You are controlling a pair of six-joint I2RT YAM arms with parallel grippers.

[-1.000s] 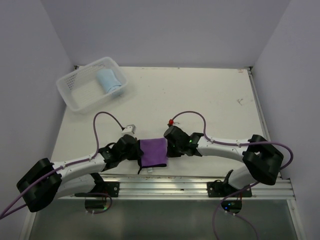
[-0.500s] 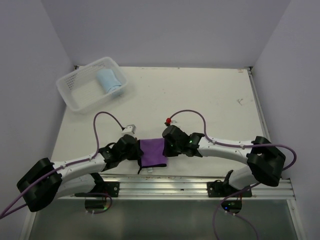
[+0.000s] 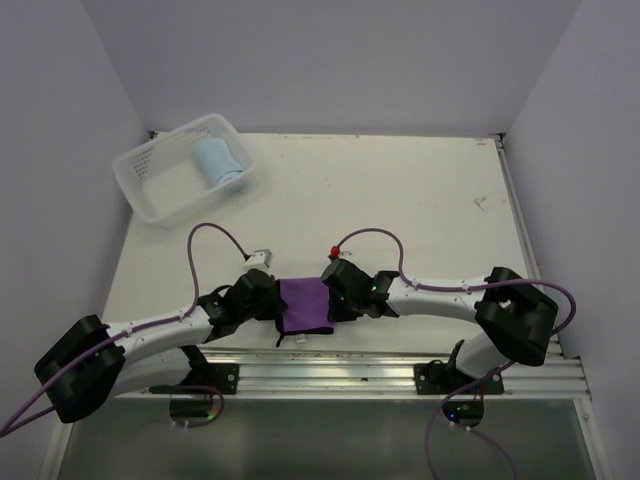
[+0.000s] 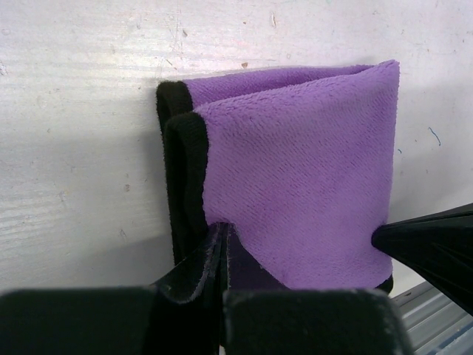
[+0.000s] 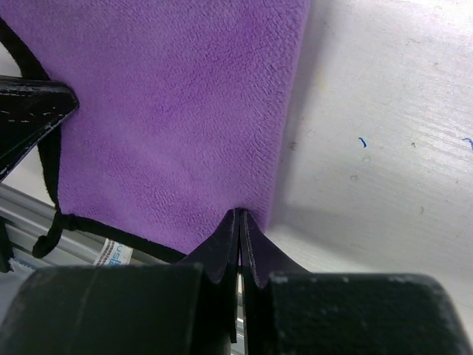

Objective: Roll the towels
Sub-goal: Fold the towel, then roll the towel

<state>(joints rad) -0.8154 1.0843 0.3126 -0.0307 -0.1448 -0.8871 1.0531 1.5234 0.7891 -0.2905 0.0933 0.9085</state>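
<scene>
The purple towel (image 3: 304, 303) with a black border lies folded near the table's front edge, between both grippers. My left gripper (image 3: 276, 304) is shut on its left edge, where the black-edged folded layers (image 4: 181, 170) show in the left wrist view, jaws pressed together at the purple towel (image 4: 295, 185). My right gripper (image 3: 331, 300) is shut on its right edge, next to the purple towel (image 5: 170, 111). The light blue towel (image 3: 220, 162) sits rolled in the white basket (image 3: 132, 190) at the back left.
An aluminium rail (image 3: 380, 365) runs along the table's front edge just in front of the towel. Purple cables loop over both arms, with a small red tag (image 3: 335, 250) on the right one. Walls close in the table on the left, back and right.
My right gripper has slid a little to the left against the purple towel, which now looks slightly narrower. The left gripper has stayed put.
</scene>
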